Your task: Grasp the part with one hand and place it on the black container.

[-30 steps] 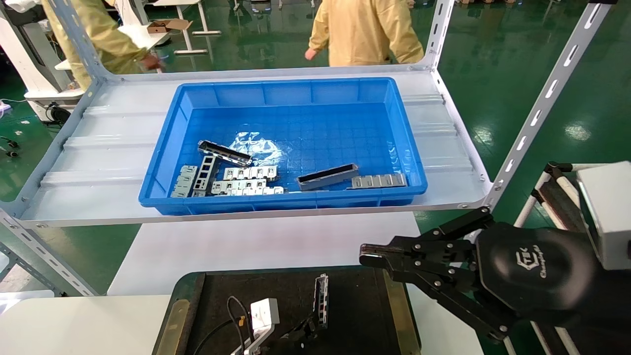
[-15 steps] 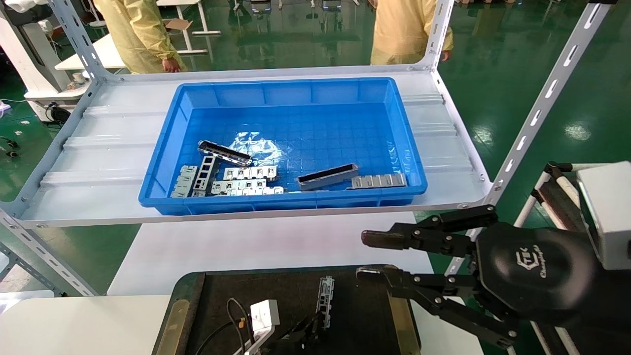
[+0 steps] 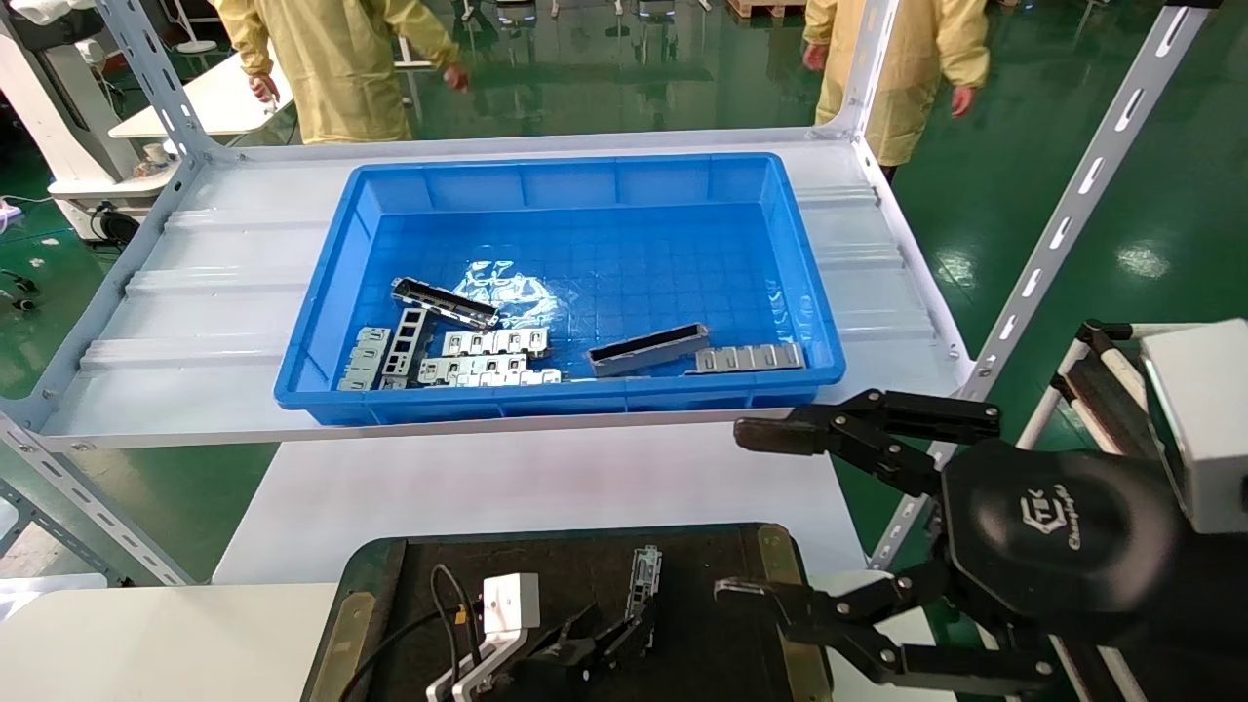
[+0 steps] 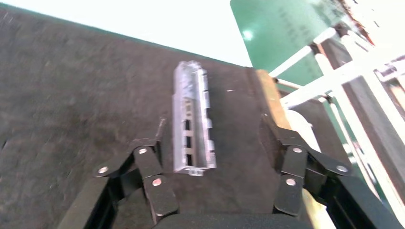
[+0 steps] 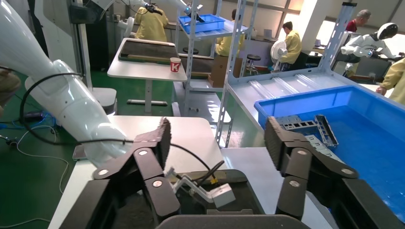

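Note:
The part [image 4: 191,119], a narrow grey channel bracket with rectangular cutouts, lies flat on the black container [image 4: 71,95]. In the head view the part [image 3: 641,580] rests right of centre on the black container [image 3: 546,561]. My left gripper [image 3: 595,639] is low over the container at the part's near end. In the left wrist view the left gripper [image 4: 212,131] is open, its fingers either side of the part and not gripping it. My right gripper [image 3: 741,512] is open wide and empty beside the container's right edge; its wrist view [image 5: 217,129] shows nothing between its fingers.
A blue bin [image 3: 585,166] on the white rack shelf [image 3: 195,322] holds several metal pieces, among them a black-lined channel [image 3: 646,349] and silver tabbed strips [image 3: 492,343]. A slanted rack post [image 3: 1072,205] stands by my right arm. People in yellow coats [image 3: 341,58] stand behind the rack.
My right gripper has gone from shut to wide open. My left gripper has opened and let the part settle on the black container. The people behind have moved.

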`<state>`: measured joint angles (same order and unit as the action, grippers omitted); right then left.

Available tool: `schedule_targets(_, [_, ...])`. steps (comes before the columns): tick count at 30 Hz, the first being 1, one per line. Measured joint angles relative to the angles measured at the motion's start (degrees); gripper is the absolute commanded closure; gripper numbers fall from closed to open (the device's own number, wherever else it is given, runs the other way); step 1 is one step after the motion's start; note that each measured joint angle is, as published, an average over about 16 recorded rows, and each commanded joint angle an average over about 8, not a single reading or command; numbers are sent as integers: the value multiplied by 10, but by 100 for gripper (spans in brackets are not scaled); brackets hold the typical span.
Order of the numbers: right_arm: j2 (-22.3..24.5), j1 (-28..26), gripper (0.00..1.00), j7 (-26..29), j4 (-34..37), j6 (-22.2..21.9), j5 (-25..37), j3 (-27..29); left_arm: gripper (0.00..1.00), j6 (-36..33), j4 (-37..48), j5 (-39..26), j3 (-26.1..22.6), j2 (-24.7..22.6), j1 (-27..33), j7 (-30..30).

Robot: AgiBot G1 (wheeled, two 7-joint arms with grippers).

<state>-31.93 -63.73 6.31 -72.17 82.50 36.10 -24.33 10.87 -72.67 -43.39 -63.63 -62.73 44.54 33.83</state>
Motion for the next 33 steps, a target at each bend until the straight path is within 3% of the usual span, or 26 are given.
schedule_targets(12, [0, 0, 0, 0, 0, 0, 0, 0, 0, -176, -43, -26, 72, 93, -16, -30])
schedule_targets(24, [0, 0, 0, 0, 0, 0, 0, 0, 0, -409, -27, 20, 188, 163, -57, -143])
schedule_targets(33, [0, 0, 0, 0, 0, 0, 0, 0, 0, -535, 1, 61, 240, 196, -67, -214])
